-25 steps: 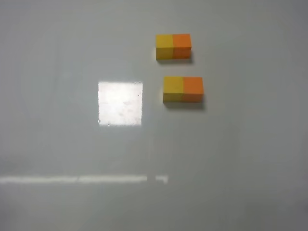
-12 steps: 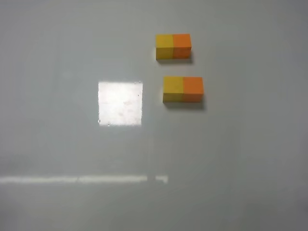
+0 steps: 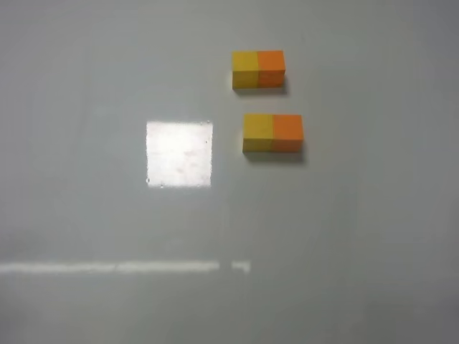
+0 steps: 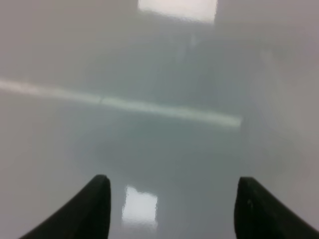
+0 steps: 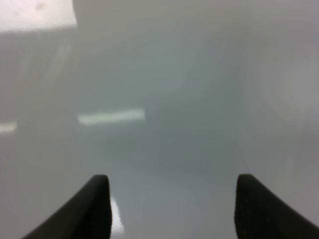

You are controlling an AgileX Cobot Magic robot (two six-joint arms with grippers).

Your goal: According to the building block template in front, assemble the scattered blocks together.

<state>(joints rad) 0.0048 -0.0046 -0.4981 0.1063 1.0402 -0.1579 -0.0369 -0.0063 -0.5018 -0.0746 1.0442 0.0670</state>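
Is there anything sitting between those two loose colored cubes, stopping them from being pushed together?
No. The yellow cube and orange cube already sit side by side, seemingly touching, with nothing visible between them, matching the template beyond.

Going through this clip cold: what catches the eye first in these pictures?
Two yellow-and-orange pairs of blocks on the grey table: the template bar farther back, and just in front of it the yellow cube and orange cube side by side. A bright square glare sits to their left. Both grippers are open, holding nothing.

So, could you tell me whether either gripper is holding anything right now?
Nothing is held: the left gripper and right gripper both have open, empty jaws.
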